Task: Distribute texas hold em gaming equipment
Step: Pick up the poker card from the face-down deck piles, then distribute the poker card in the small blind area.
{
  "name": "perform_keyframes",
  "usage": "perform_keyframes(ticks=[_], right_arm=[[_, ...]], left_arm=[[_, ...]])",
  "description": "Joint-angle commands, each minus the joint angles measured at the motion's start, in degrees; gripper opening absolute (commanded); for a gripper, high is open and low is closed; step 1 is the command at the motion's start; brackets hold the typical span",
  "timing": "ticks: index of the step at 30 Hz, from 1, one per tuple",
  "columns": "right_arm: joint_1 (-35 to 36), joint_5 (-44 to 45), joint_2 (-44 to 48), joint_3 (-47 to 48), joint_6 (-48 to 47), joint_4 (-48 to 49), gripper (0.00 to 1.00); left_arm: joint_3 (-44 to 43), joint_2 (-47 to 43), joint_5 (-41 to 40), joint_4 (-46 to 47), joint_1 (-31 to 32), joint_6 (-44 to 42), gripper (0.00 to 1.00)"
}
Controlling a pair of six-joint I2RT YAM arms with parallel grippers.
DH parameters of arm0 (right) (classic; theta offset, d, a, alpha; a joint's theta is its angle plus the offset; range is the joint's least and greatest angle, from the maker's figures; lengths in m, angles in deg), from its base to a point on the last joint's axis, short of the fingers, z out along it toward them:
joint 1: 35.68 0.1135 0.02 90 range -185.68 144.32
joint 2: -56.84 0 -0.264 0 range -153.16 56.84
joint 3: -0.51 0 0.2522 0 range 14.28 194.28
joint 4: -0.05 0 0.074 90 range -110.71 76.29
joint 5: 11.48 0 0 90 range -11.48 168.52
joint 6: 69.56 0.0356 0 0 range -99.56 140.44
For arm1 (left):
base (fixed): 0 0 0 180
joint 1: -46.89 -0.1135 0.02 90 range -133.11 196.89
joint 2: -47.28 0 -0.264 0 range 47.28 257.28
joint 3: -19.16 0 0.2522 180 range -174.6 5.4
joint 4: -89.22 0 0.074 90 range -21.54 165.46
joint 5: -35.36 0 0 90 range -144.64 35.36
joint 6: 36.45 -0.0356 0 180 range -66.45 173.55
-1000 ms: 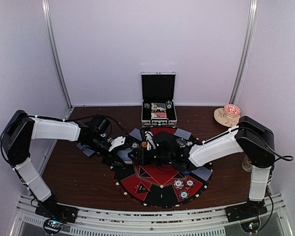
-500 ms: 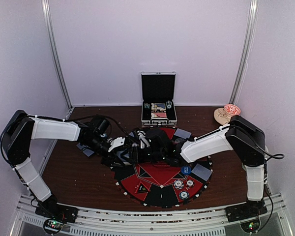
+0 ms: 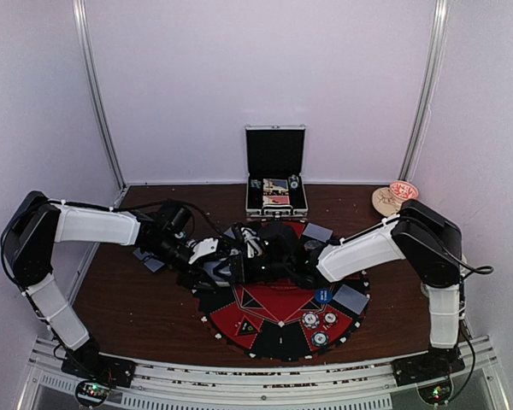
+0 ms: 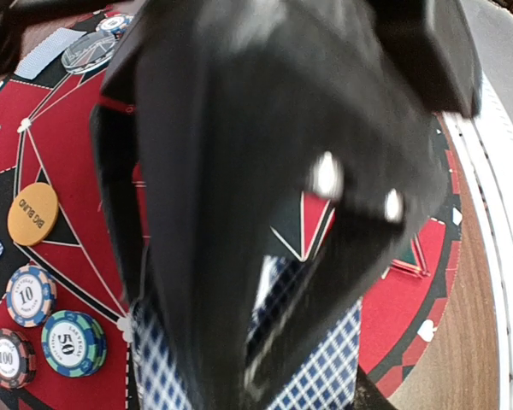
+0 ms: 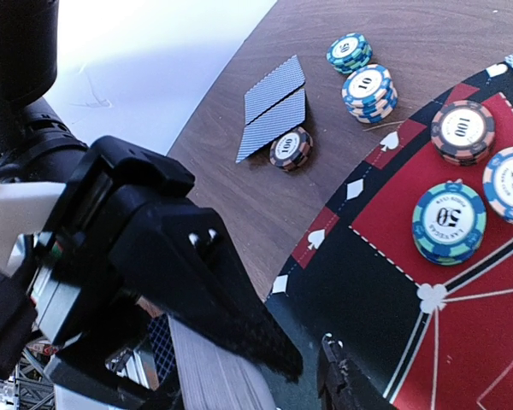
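My left gripper (image 3: 210, 253) is shut on a deck of blue-checked playing cards (image 4: 333, 359), held low over the left end of the red-and-black poker mat (image 3: 278, 312). My right gripper (image 3: 244, 248) is pressed up against that deck (image 5: 209, 376). Its black fingers (image 5: 342, 380) crowd the cards, and I cannot tell whether they pinch one. On the mat lie 50 (image 5: 449, 222), 100 (image 5: 463, 130) and 10 (image 5: 509, 184) chips, and an orange disc (image 4: 32, 213). More chips (image 3: 310, 320) and a blue disc (image 3: 323, 295) sit near the mat's front right.
An open aluminium case (image 3: 275, 184) stands behind the mat. A tan dish (image 3: 393, 203) sits at the back right. Off the mat's left edge lie two dealt cards (image 5: 274, 107) and small chip stacks (image 5: 369, 90). Single cards (image 3: 352, 301) rest around the mat's rim.
My right arm has swung left until its gripper meets the deck, covering the orange disc in the top view and uncovering the blue disc. The left arm has stayed still.
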State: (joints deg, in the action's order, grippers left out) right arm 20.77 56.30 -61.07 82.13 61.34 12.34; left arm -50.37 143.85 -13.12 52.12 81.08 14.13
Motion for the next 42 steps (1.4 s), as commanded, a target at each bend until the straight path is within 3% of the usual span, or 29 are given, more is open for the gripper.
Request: perform_keyframes(ticks=[1,6,14,22,27,32,42], right_arm=[[-4.0,6.3,1.5,-3.7,-0.4,-5.2,0.41],[-4.2,7.2,2.8,-4.1,-1.2,-6.5,0.39],[-4.1,1.4,7.3,-7.1,0.2,-1.5,0.27],[-3.7,1.1,11.1,-9.6,0.2,-1.2,0.01],[-3.7,0.7,13.4,-12.6,0.9,0.6,0.0],[-3.8,6.9,22.2,-21.4,1.4,1.0,0.0],[-4.9,24.9,47.7,-47.8,8.5,-1.1,0.0]], left_arm=[[-0.6,-0.7,4.2,-0.9,0.3,-1.1,0.45],[-0.7,-0.6,4.1,-0.9,0.2,-1.2,0.45],[-0.8,-0.3,3.9,-0.9,0.3,-1.2,0.45],[-0.9,0.0,3.9,-1.0,0.3,-1.2,0.45],[-0.8,-0.1,3.9,-1.0,0.3,-1.1,0.45],[-0.7,-0.3,4.0,-0.9,0.3,-1.1,0.45],[-0.8,-0.3,4.1,-0.9,0.3,-0.9,0.45]])
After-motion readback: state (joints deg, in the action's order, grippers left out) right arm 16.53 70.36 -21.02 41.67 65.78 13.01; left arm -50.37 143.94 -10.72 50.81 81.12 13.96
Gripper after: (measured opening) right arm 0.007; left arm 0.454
